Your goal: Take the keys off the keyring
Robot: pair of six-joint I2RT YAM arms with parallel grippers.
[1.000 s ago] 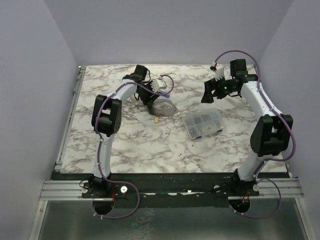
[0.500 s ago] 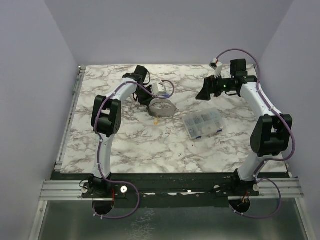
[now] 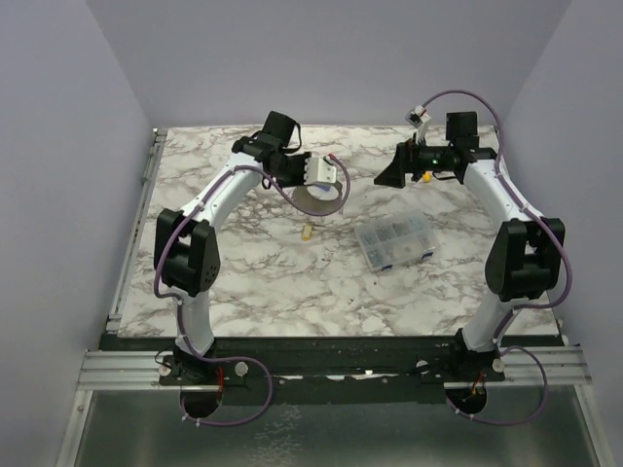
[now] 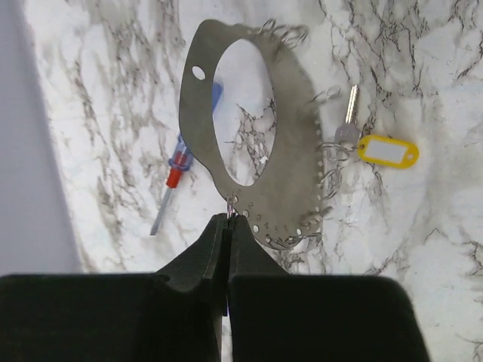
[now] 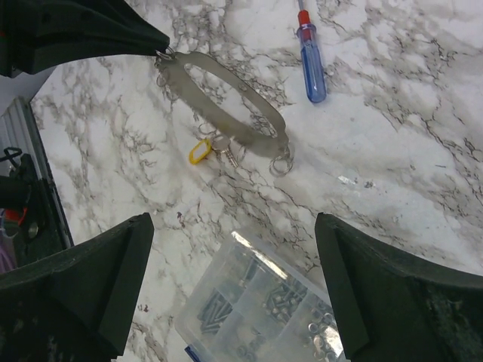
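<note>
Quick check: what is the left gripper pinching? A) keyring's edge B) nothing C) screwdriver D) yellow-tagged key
A: the left gripper is shut on the edge of the keyring; the screwdriver and key are clear of it.

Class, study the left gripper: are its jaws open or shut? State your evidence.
Shut. In the left wrist view, the left gripper pinches the keyring by its edge, fingers meeting with no gap.
</note>
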